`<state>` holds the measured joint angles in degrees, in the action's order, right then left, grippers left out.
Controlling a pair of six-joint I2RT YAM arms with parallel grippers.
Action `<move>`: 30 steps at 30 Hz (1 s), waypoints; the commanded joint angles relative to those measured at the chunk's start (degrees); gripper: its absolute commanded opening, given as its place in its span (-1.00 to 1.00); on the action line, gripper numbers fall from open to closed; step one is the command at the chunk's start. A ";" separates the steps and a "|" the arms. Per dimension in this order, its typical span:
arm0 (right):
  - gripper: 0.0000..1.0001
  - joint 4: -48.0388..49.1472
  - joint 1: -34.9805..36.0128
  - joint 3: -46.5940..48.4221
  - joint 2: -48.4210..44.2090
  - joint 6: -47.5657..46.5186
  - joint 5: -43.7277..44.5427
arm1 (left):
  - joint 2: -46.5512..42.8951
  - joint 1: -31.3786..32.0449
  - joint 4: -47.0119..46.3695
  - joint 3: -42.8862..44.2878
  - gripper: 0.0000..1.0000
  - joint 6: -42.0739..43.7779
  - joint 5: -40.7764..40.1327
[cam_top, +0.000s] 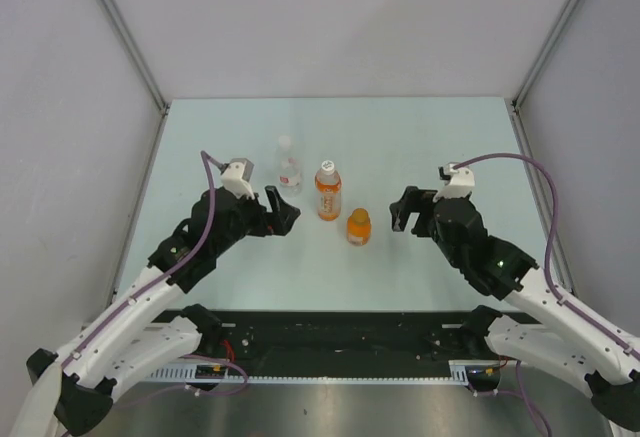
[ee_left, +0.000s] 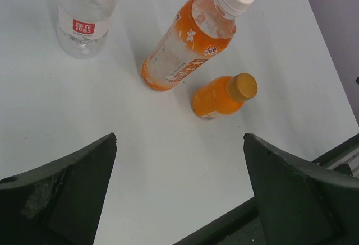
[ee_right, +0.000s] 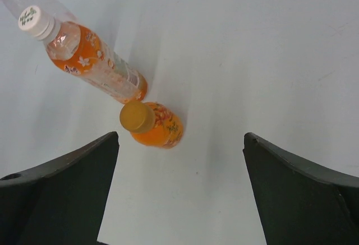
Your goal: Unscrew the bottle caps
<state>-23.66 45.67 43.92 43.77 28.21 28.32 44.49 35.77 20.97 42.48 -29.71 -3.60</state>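
Three bottles stand upright mid-table, caps on. The clear bottle (cam_top: 289,169) with a white-red label has a white cap (cam_top: 285,142). The taller orange-drink bottle (cam_top: 328,193) has a white cap (cam_top: 327,167). The squat orange bottle (cam_top: 359,227) has an orange cap (cam_top: 359,219). My left gripper (cam_top: 285,210) is open and empty, left of the bottles. My right gripper (cam_top: 403,209) is open and empty, right of the squat bottle. The left wrist view shows the clear bottle (ee_left: 84,15), tall bottle (ee_left: 188,43) and squat bottle (ee_left: 219,96); the right wrist view shows the tall (ee_right: 95,60) and squat (ee_right: 154,124) ones.
The pale table (cam_top: 440,147) is closed in by grey walls with metal corner posts (cam_top: 125,32). A black rail (cam_top: 340,332) with the arm bases runs along the near edge.
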 commanded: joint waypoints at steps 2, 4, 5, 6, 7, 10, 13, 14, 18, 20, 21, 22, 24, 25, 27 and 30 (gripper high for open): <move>0.91 4.32 2.93 0.02 3.16 -3.86 -5.20 | -2.56 0.18 -3.22 -0.55 1.00 0.01 0.61; 0.99 5.02 6.26 0.02 6.49 -3.86 -2.93 | -3.18 0.09 -2.52 -0.64 0.99 -0.34 -0.01; 0.99 5.64 7.32 -0.06 7.46 -3.77 -1.52 | -3.44 0.09 -2.17 -0.99 0.99 -0.43 0.08; 0.99 5.99 8.37 0.02 9.99 -3.77 0.58 | -4.05 0.09 -2.08 -1.34 0.99 -0.43 -0.18; 0.99 6.52 9.95 -0.06 11.15 -3.95 1.47 | -4.41 0.09 -1.81 -1.87 0.99 -0.87 -0.62; 0.99 8.89 11.72 -0.15 15.62 -4.65 3.85 | -5.99 0.18 -1.02 -2.57 0.99 -1.05 -1.68; 0.99 12.58 12.07 -0.50 19.41 -5.18 5.35 | -6.52 0.09 -0.67 -3.28 0.99 -0.70 -1.24; 0.99 14.67 12.25 -0.76 20.12 -5.18 5.61 | -6.61 0.09 -0.23 -3.28 1.00 -0.78 -1.15; 0.99 19.35 12.25 -1.38 23.55 -5.79 6.40 | -7.22 0.09 0.30 -3.37 0.99 -0.70 -1.41; 1.00 21.45 12.08 -1.38 25.91 -6.32 6.75 | -7.57 0.09 0.30 -3.54 0.99 -0.61 -1.33; 1.00 21.98 12.07 -1.38 26.54 -6.41 7.10 | -7.66 0.09 0.30 -3.63 0.99 -0.52 -1.33; 0.99 22.69 11.81 -1.38 27.15 -6.50 7.19 | -7.66 0.09 0.12 -3.63 0.99 -0.43 -0.98; 1.00 25.13 10.33 -1.47 29.00 -5.80 6.40 | -7.58 0.09 -0.05 -3.54 1.00 -0.43 -0.97; 0.99 25.68 9.79 -1.38 29.61 -5.45 6.05 | -7.58 0.09 0.03 -3.63 0.99 -0.43 -0.97; 0.95 27.26 8.57 -1.38 31.02 -4.74 5.17 | -7.49 0.09 0.21 -3.63 0.99 -0.52 -0.97; 0.82 28.84 7.60 -1.38 32.69 -4.65 4.47 | -7.40 0.09 0.30 -3.72 1.00 -0.61 -0.89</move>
<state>-0.75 54.74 42.39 74.78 22.48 32.77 37.45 35.77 21.45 39.09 -30.00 -4.34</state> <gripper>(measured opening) 0.942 0.996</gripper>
